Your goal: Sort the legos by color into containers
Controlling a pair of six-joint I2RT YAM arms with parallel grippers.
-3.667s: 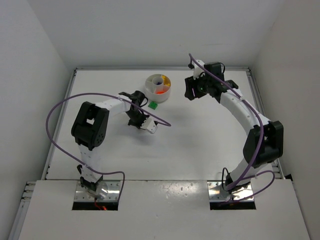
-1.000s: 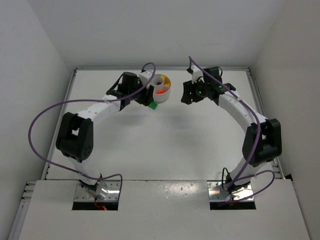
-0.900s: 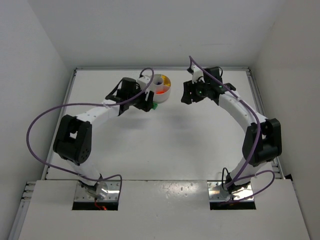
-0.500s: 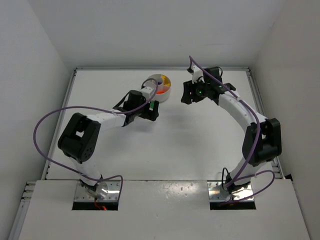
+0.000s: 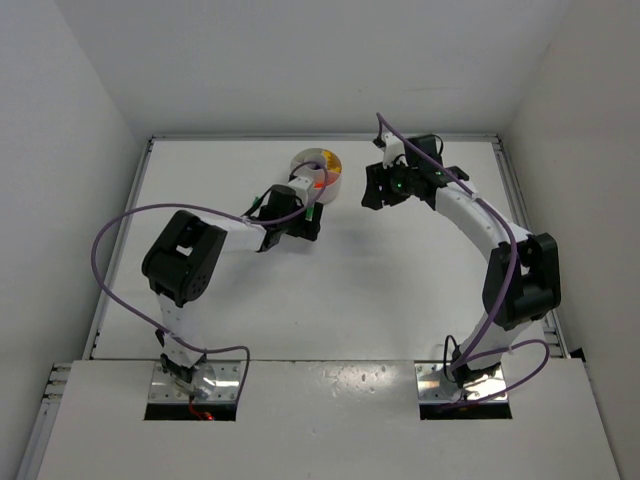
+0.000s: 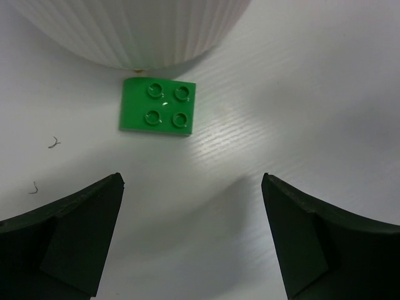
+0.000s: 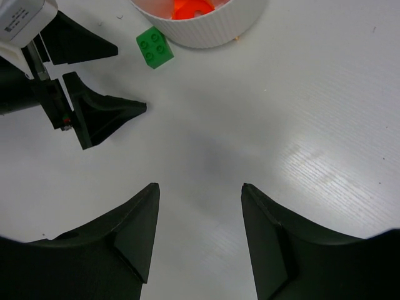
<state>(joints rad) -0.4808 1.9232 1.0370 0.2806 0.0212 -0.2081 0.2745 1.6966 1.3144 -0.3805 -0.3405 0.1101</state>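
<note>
A flat green lego (image 6: 157, 107) with four studs lies on the table, just outside the ribbed wall of the round white dish (image 6: 125, 31). My left gripper (image 6: 192, 181) is open and low over the table. The lego sits a little ahead of its fingertips, not between them. The right wrist view shows the same lego (image 7: 154, 45), the dish (image 7: 209, 32) with an orange-red lego (image 7: 190, 9) inside, and the left fingers (image 7: 106, 112) pointing at the lego. My right gripper (image 7: 200, 186) is open and empty above bare table. The dish (image 5: 330, 160) holds yellow and orange-red pieces.
White walls enclose the table on the left, back and right. Purple cables loop off both arms. The right arm (image 5: 470, 215) arches along the right side, its wrist just right of the dish.
My left gripper came off the dish's near-left rim, opened wide, and is now low over the table in front of the green lego. The right arm has moved slightly.
</note>
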